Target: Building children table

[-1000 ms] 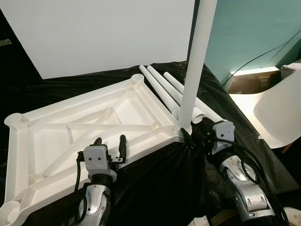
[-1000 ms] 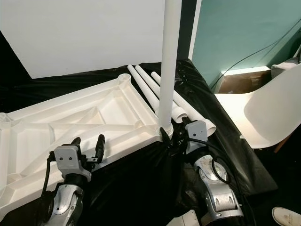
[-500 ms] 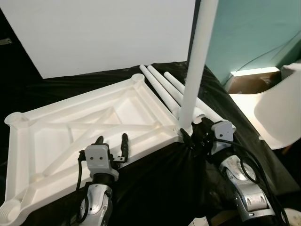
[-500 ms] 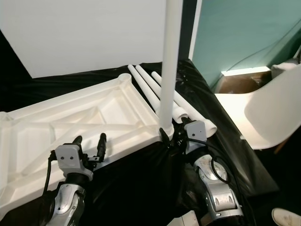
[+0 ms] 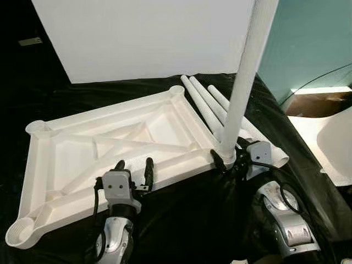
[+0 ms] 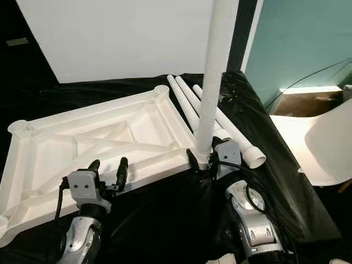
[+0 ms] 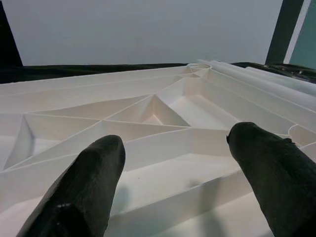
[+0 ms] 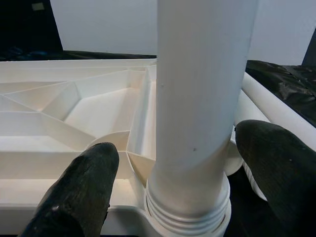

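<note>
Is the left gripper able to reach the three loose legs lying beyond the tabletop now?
Probably not easily. The left gripper hovers open over the near edge of the tabletop, while the loose legs lie past its far right side, behind the standing leg that the right gripper brackets.

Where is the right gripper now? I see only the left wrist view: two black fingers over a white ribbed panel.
Observer: The right gripper is at the table top's near right corner, fingers open around an upright leg.
Operator: Is this leg in its socket?
Observer: Its threaded end stands in the corner socket, some threads showing.
Operator: Are other legs left?
Observer: Three spare legs lie on the black cloth beside the top.
</note>
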